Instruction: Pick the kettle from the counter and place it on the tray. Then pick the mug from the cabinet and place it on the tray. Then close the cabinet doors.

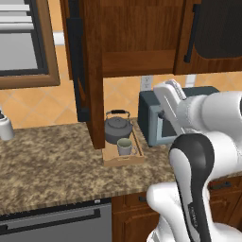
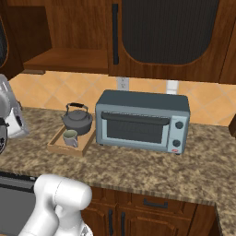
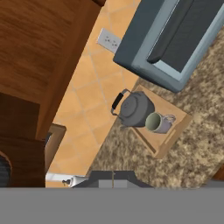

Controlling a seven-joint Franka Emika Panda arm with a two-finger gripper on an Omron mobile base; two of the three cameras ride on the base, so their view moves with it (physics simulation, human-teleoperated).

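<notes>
The dark grey kettle [image 1: 117,128] [image 2: 77,120] [image 3: 136,109] stands on the light wooden tray [image 1: 136,158] [image 2: 56,145] [image 3: 171,136] on the granite counter [image 1: 47,160]. The small pale mug [image 1: 125,147] [image 2: 70,137] [image 3: 155,123] sits on the same tray, right in front of the kettle. My gripper [image 3: 113,177] is shut with nothing in it, raised well above and back from the tray. The cabinet's left door [image 1: 90,71] [image 3: 39,52] stands open, edge-on over the counter, and the shelf [image 2: 69,60] inside is bare. The right door [image 1: 212,33] [image 2: 166,32] is shut.
A grey-blue toaster oven [image 1: 153,120] [image 2: 143,122] [image 3: 175,39] stands just right of the tray. A white bottle-like thing [image 1: 5,126] sits at the counter's far left. A wall outlet [image 2: 122,84] is behind the oven. Lower drawers [image 2: 152,203] and a dishwasher front [image 1: 52,222] lie below the counter edge.
</notes>
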